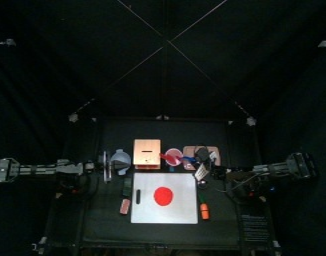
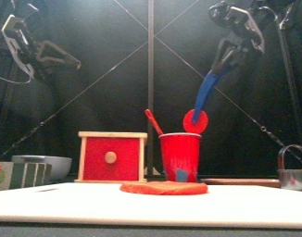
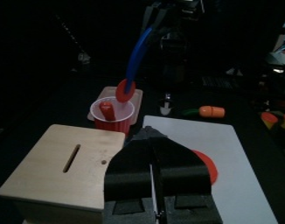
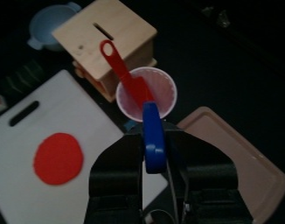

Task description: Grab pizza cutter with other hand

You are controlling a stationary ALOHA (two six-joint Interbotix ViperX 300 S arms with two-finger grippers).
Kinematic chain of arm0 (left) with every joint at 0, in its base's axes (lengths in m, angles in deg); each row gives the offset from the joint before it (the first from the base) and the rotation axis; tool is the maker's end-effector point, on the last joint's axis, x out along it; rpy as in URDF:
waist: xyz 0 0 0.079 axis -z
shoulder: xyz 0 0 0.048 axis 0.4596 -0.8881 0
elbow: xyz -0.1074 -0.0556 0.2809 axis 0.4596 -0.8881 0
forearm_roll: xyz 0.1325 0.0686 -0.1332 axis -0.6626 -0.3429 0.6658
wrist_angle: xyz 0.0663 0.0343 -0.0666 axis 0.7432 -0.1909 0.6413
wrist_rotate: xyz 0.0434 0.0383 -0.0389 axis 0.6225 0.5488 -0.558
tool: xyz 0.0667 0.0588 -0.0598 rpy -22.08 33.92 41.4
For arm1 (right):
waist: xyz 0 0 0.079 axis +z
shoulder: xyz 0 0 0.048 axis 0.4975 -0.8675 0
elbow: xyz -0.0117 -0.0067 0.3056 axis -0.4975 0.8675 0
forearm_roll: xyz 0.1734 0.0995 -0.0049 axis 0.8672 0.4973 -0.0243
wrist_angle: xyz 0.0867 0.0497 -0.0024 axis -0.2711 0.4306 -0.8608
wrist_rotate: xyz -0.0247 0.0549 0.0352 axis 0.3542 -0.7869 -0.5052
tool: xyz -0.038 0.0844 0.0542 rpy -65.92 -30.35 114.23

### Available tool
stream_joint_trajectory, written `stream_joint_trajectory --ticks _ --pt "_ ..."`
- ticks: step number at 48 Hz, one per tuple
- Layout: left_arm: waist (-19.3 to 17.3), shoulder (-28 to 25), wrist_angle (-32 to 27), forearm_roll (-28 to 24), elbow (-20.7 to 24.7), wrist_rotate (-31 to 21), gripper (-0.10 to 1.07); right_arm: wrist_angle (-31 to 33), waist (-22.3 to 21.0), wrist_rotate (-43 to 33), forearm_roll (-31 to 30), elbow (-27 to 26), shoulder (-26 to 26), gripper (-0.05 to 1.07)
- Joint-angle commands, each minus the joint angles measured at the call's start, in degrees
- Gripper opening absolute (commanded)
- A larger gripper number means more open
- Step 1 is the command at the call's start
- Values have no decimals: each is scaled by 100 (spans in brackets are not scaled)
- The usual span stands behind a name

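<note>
Pizza cutter [image 2: 206,95]: held in the air by its blue handle, hanging slantwise from the right gripper, with its red wheel at the lower end, right at the rim of the red cup (whether the wheel touches the cup cannot be told); it hangs over the rear middle of the table.
Right gripper [image 2: 231,48]: raised high above the table's rear right part, its two jaws partly closed and clamped on the upper end of the blue handle, seen close in the right wrist view [image 4: 153,150].
Left gripper [image 3: 153,171]: jaws pressed together with nothing between them (the wrist view shows them meeting in one line); the arm hangs raised at the left side, to the left of the white board, well apart from the cutter.
Red cup [image 2: 180,155]: upright at the table's rear middle, just beside the wooden box; a second red utensil [image 2: 153,120] leans out of it.
Wooden box [image 2: 113,156]: to the left of the cup at the rear, red front panel, a slot in its top.
White board [image 1: 165,197]: flat at the table's front middle, carrying the red disc [image 1: 163,195].
Orange pieces [image 1: 205,211]: on the table by the board's right edge, near the front.
Grey bowl [image 2: 48,167]: rear left, beside the box.
</note>
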Motion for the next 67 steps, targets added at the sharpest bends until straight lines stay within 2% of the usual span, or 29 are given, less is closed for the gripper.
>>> stream_joint_trajectory --ticks 1,8,15,19,25,33,39,42,51,60,67 --pt "-18 -18 53 18 97 9 6 -615 -26 -18 -53 229 272 38" --pt "-9 -18 53 -18 105 35 6 -1942 -229 -9 -62 694 325 38" --pt "62 -44 88 -202 149 35 7 -2953 -483 88 -123 958 149 38" --pt "132 -193 97 -308 220 35 10 -3551 -589 88 -422 1063 -44 38" --pt "185 -659 97 -325 404 26 22 -4201 -729 88 -1169 1011 -457 37" --pt "360 -1187 167 -316 606 9 42 -4298 -773 88 -1942 861 -967 37" --pt "580 -1512 650 -185 606 9 56 -4166 -773 97 -2364 589 -1397 37" --pt "624 -1652 870 -105 589 9 59 -4131 -773 97 -2487 448 -1644 37" --pt "633 -1934 1099 -26 580 18 60 -4184 -896 97 -2540 79 -2496 37" --pt "633 -1942 1116 0 571 18 60 -4482 -949 97 -2338 -220 -3041 37" --pt "659 -1942 1107 88 527 18 60 -4737 -1002 97 -2188 -475 -3217 37"
